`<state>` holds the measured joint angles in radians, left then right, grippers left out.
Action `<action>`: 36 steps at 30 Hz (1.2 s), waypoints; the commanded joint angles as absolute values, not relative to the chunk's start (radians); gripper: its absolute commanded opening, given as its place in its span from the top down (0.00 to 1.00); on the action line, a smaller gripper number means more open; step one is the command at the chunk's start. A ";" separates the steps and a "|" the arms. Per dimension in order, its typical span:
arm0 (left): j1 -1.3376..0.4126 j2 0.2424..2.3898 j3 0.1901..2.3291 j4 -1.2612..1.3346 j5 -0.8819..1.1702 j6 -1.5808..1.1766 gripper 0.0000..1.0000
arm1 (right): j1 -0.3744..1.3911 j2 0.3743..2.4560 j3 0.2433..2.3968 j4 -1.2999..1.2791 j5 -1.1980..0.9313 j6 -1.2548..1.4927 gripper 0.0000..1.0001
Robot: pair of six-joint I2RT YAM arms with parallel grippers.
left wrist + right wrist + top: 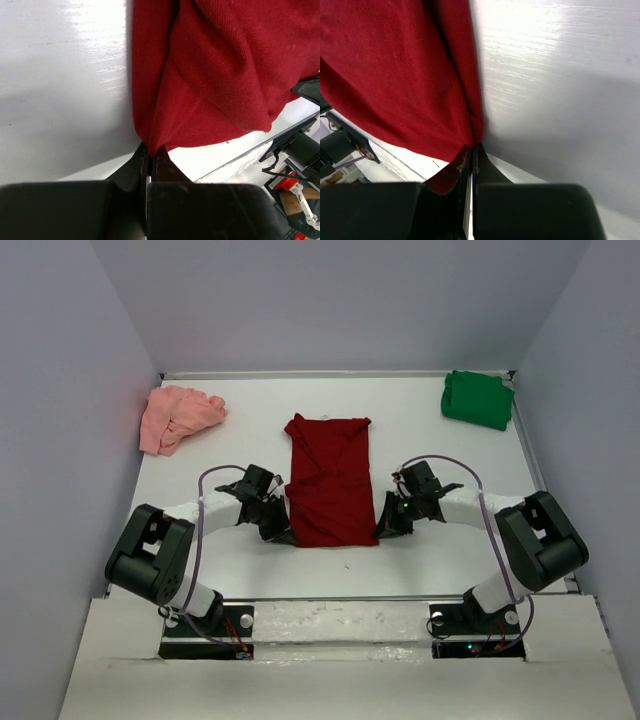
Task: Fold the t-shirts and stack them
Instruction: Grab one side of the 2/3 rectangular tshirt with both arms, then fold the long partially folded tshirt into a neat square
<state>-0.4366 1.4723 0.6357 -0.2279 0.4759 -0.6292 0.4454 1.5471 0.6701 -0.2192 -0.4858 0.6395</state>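
The red shirt point(330, 475) lies in the middle, long axis near to far, stretching away from the left gripper point(284, 534), clamped on its near-left corner, and the right gripper point(384, 530), clamped on its near-right corner.

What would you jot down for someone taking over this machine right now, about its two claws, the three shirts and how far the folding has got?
Left gripper: shut on the dark red t-shirt, at its near left corner.
Right gripper: shut on the same shirt's near right corner.
Shirts: red lies as a narrow strip in the middle of the table; pink t-shirt crumpled at back left; green t-shirt folded at back right.
Done: red looks folded in lengthwise; nothing is stacked.
Left: probably fold red end to end, fold the pink one, stack all three.
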 commanded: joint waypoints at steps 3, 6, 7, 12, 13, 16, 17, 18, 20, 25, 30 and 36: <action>-0.454 1.405 0.620 -0.291 0.439 -0.635 1.00 | 0.442 1.444 0.658 -0.296 -0.385 0.643 1.00; -0.483 1.333 0.611 -0.331 0.423 -0.670 1.00 | 0.463 1.369 0.669 -0.368 -0.359 0.649 1.00; -0.491 1.312 0.606 -0.336 0.422 -0.682 1.00 | 0.463 1.352 0.673 -0.383 -0.356 0.650 1.00; -0.558 1.183 0.587 -0.377 0.407 -0.776 1.00 | 0.508 1.255 0.677 -0.463 -0.308 0.663 1.00; -0.581 1.142 0.586 -0.399 0.400 -0.802 1.00 | 0.508 1.232 0.675 -0.486 -0.302 0.663 1.00; -0.600 1.080 0.577 -0.426 0.390 -0.836 1.00 | 0.517 1.200 0.663 -0.511 -0.298 0.669 1.00; -0.606 1.042 0.575 -0.440 0.391 -0.853 1.00 | 0.526 1.174 0.660 -0.523 -0.299 0.673 1.00; -0.609 1.008 0.578 -0.454 0.387 -0.859 1.00 | 0.526 1.160 0.655 -0.529 -0.299 0.681 1.00; -0.620 0.977 0.584 -0.492 0.379 -0.876 1.00 | 0.535 1.128 0.657 -0.564 -0.290 0.693 1.00; -0.638 0.882 0.592 -0.577 0.354 -0.913 1.00 | 0.593 1.003 0.675 -0.658 -0.273 0.739 1.00; -0.652 0.831 0.584 -0.620 0.347 -0.939 1.00 | 0.676 0.951 0.707 -0.744 -0.198 0.778 1.00; -0.657 0.836 0.641 -0.652 0.325 -0.928 1.00 | 0.698 0.951 0.764 -0.781 -0.141 0.792 1.00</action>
<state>-0.6537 0.8417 0.5926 -0.5888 0.3569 -0.9268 0.6895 0.9619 0.6868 -0.7128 -0.2279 0.7761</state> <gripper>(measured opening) 0.040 0.023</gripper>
